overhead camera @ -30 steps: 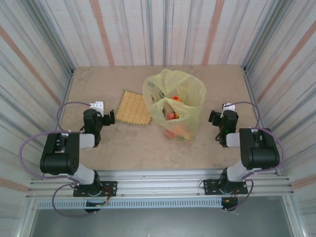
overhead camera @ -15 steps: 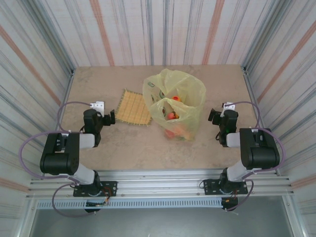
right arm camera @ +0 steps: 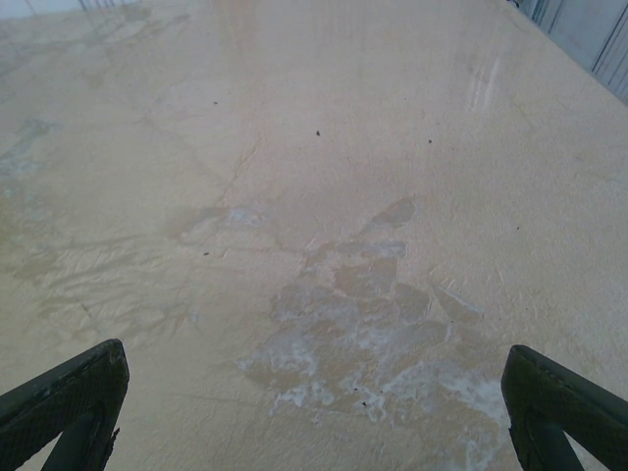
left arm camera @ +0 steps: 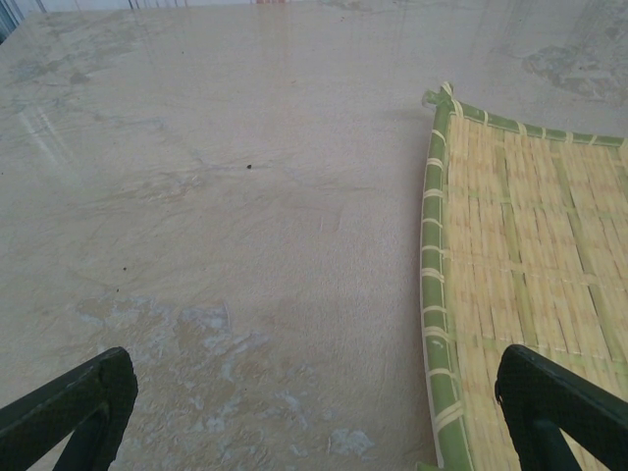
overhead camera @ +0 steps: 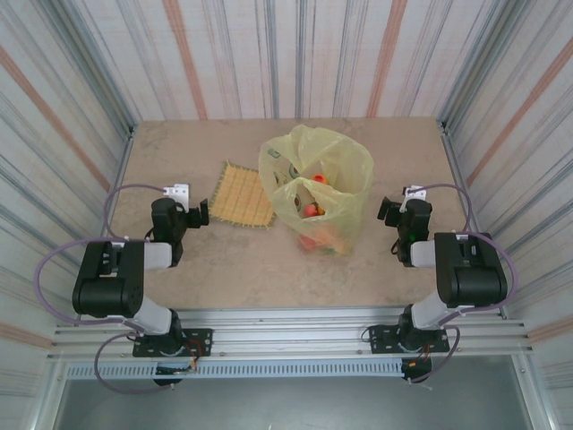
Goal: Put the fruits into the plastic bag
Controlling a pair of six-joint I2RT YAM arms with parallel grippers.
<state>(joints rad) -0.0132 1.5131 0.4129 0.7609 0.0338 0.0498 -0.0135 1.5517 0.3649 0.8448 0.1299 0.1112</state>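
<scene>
Nothing moves between the earlier shots and this one; arms, bag and mat sit exactly where they were.

Top view: bag stands just past table centre, mouth slumped open, with the fruits showing red and orange through the plastic. I can't spot any loose ones outside it, so the job looks done to me. Mat lies at the bag's 9 o'clock, touching or nearly so. Left gripper is at the mat's 8 o'clock, right gripper at the bag's 4 o'clock, both apart from the bag.

Left wrist view: jaws spread wide, nothing between them, mat's green border at 3 o'clock under the right-hand finger.

Right wrist view: jaws wide too, empty, blotchy bare table ahead.

What could go wrong, imo: that bag is thin and only propped up by its own load. The low fruits bulge toward 6 o'clock, so a nudge from either arm could tip it and roll them out. A left arm push toward 3 could also catch the mat edge and shove it into the bag.
</scene>
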